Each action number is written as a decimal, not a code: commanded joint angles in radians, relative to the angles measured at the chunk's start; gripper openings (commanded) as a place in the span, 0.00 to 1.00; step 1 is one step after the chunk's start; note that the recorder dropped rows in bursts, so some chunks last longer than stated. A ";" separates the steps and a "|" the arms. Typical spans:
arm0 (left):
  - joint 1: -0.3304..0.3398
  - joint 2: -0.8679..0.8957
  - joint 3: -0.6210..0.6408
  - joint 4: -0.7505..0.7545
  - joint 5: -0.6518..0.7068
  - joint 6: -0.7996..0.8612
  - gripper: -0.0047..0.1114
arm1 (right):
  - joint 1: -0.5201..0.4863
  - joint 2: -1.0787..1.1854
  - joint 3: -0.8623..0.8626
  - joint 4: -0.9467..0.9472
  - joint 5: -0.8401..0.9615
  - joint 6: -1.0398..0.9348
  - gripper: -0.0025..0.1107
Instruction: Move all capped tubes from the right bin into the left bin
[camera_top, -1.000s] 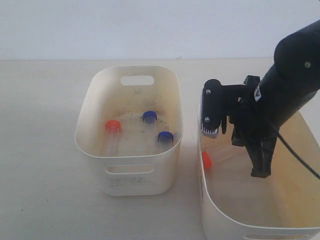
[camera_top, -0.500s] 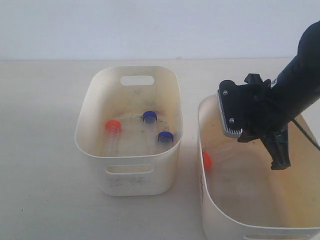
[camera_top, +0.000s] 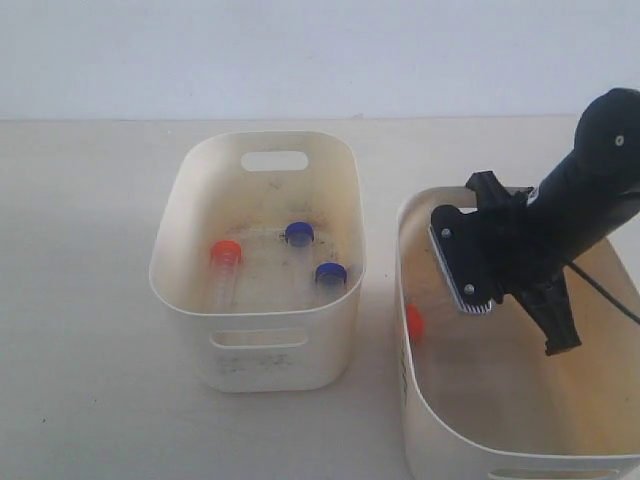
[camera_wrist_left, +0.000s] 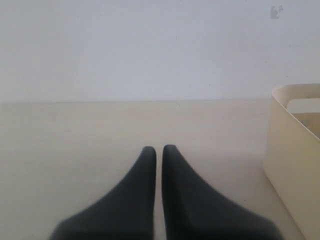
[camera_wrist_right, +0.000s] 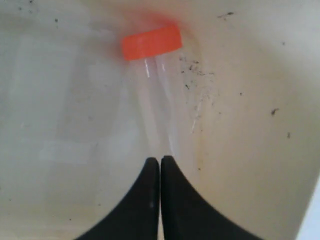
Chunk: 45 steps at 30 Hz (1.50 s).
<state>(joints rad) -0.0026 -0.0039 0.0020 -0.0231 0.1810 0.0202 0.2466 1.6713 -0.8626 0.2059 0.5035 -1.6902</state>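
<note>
Pale wall (camera_top: 320, 50), beige worktop (camera_top: 80, 300). Right bin (camera_top: 430, 440) and left bin (camera_top: 260, 350) stand side by side.

Right claw (camera_wrist_right: 160, 161) is in right bin, pinched shut and empty, tips at the end of the lone orange tube (camera_wrist_right: 155, 95). That tube lies by the wall nearest left bin.

Left claw (camera_wrist_left: 159, 148) is shut over worktop.

Left bin holds an orange-capped tube (camera_top: 226, 252), a rear blue tube (camera_top: 299, 233) and a front blue tube (camera_top: 331, 272).

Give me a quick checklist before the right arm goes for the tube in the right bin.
1. Right gripper open for grasping: not ok, jaws shut, empty.
2. Aligned with the orange-capped tube: ok, it lies straight ahead of the gripper.
3. Tube unobstructed: ok, alone on the right bin floor, cap near the wall.
4. Left bin has room: ok, three capped tubes inside, floor space free.
5. Left gripper clear: ok, shut, outside the bins.
</note>
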 joint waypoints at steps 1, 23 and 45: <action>-0.007 0.004 -0.002 -0.003 -0.007 -0.004 0.08 | -0.003 0.003 0.049 0.016 -0.085 -0.035 0.02; -0.007 0.004 -0.002 -0.003 -0.007 -0.004 0.08 | 0.054 -0.041 0.106 0.018 -0.187 0.055 0.02; -0.007 0.004 -0.002 -0.003 -0.007 -0.004 0.08 | 0.054 -0.007 0.106 0.078 -0.182 0.062 0.62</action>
<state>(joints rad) -0.0026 -0.0039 0.0020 -0.0231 0.1810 0.0202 0.3005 1.6645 -0.7575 0.2767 0.3251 -1.6357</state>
